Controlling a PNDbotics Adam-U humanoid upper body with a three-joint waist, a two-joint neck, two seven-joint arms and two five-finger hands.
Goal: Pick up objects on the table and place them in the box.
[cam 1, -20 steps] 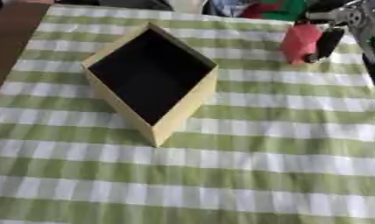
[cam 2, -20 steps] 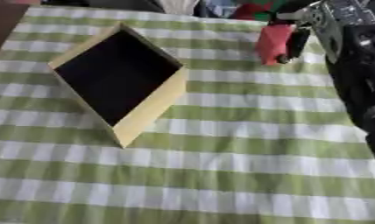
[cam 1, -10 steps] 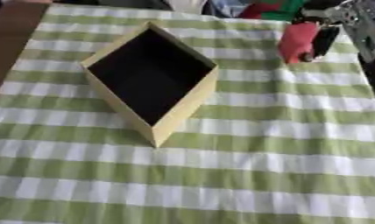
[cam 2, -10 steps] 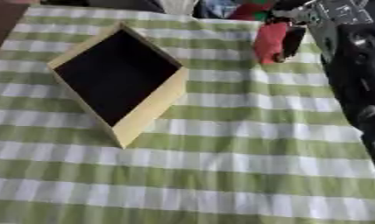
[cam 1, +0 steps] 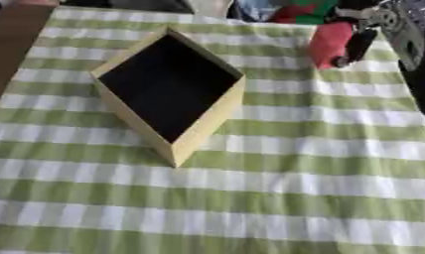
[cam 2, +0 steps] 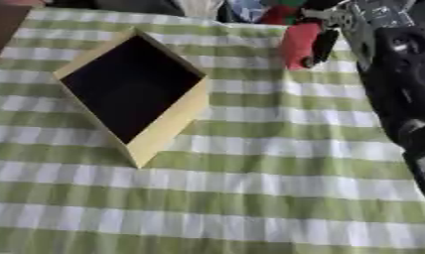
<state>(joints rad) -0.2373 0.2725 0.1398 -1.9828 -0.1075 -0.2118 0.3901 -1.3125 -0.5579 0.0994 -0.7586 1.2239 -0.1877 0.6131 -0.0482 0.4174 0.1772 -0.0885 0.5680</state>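
Note:
A yellow box [cam 1: 203, 119] with a dark inside lies open on the green-and-white checked cloth, left of centre. At the far right my right hand [cam 1: 364, 35] has its fingers curled round a red object [cam 1: 329, 43], which hangs a little above the cloth. The black right arm [cam 2: 398, 84] runs down the right edge. The left hand shows in no view.
Red, green and blue things [cam 1: 290, 11] lie bunched at the table's far edge behind the red object. A brown strip of bare table [cam 1: 12, 44] shows at the far left. The checked cloth [cam 1: 250, 198] stretches toward me in front of the box.
The right hand with the red object has shifted slightly up and to the left, toward the far edge. The box has not moved.

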